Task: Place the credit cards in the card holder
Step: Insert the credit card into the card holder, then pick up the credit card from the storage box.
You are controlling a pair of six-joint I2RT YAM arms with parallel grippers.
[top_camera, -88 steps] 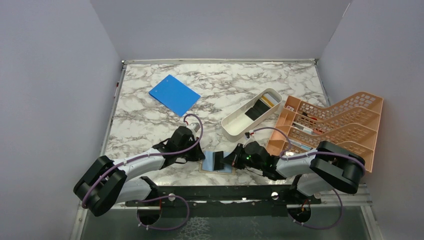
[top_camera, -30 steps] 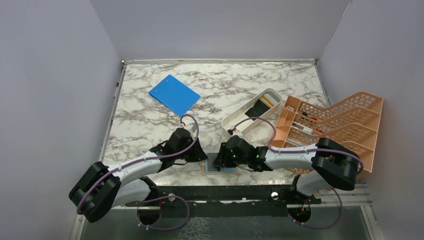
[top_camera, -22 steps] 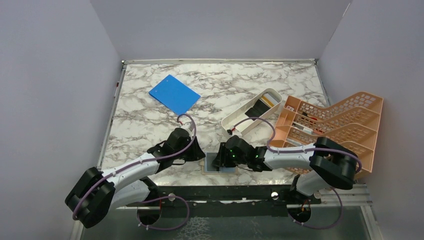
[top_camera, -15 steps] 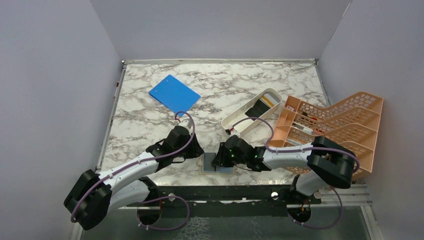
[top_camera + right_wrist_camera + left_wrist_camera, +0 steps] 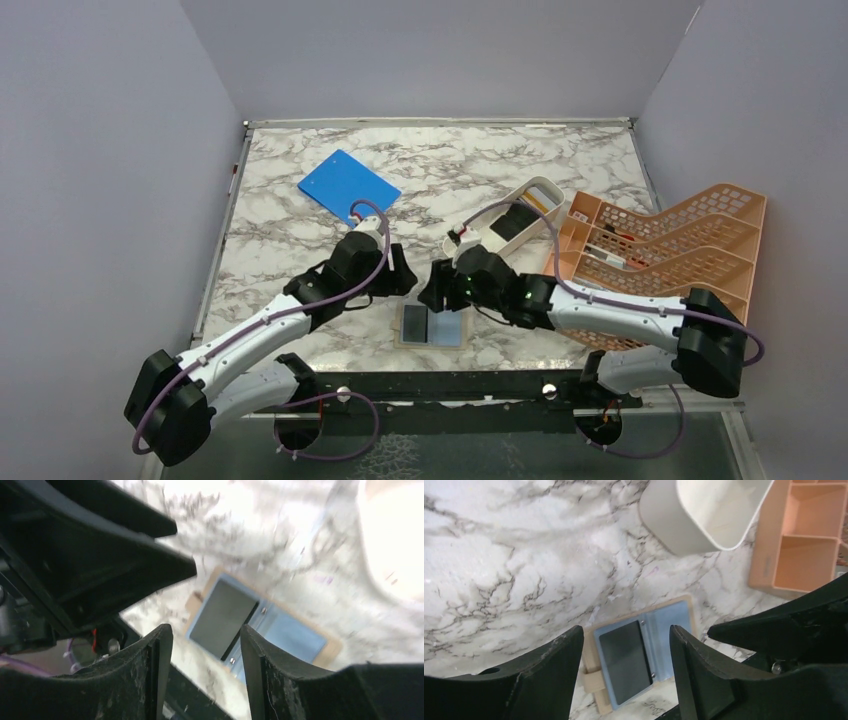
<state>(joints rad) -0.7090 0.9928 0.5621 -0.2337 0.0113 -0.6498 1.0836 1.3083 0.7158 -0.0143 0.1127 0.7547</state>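
The tan card holder [image 5: 432,326] lies open and flat near the table's front edge, light blue inside. A black credit card [image 5: 415,322] sits in its left half. My left gripper [image 5: 398,282] and right gripper [image 5: 436,287] hover side by side just beyond it, both open and empty. In the left wrist view the card holder [image 5: 641,655] and its black card [image 5: 624,661] show between my spread fingers [image 5: 551,672]. The right wrist view is blurred but shows the card holder [image 5: 260,622] below the open right gripper [image 5: 205,630]. More credit cards, a black one [image 5: 511,222] and a striped one [image 5: 541,202], lie in the white tray.
The long white tray [image 5: 480,240] stands just behind the right gripper. An orange lattice rack [image 5: 660,255] fills the right side. A bright blue board [image 5: 348,188] lies at the back left. The two arms are close together over the holder.
Both grippers have opened and pulled back from the card holder, away from the front edge. The holder, earlier covered by them, now lies in plain view with the black card in it.
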